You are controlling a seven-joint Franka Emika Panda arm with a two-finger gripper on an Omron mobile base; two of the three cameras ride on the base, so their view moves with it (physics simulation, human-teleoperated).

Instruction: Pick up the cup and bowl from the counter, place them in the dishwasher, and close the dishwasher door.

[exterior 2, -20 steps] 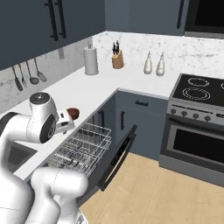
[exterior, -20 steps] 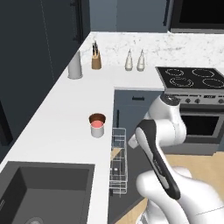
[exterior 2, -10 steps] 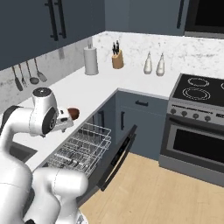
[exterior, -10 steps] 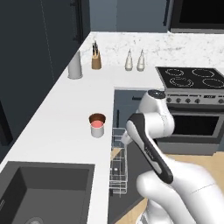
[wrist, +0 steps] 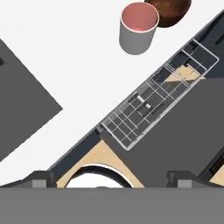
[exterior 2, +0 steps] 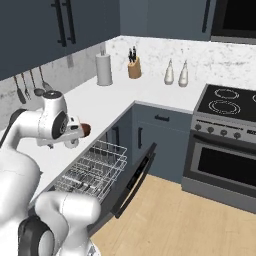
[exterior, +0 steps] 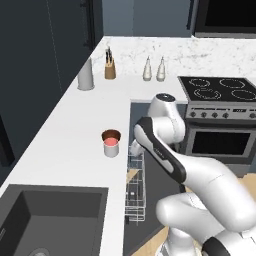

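The cup, whitish with a red inside, stands near the counter edge, with the dark brown bowl touching it behind. In the hand view the cup and bowl sit at the top. My gripper is open and empty, hanging over the counter edge and the dishwasher's pulled-out wire rack. From the left base, the gripper is just right of the cup, apart from it. The dishwasher door hangs open below the rack. The arm partly hides the bowl.
A dark sink is set into the near counter. A tall grey canister, a tan knife block and two bottles stand at the back. The stove and oven are to the right.
The arm has swung left toward the counter edge, bringing the hand beside the cup. The jaws have stayed open. Cup and bowl have not moved.
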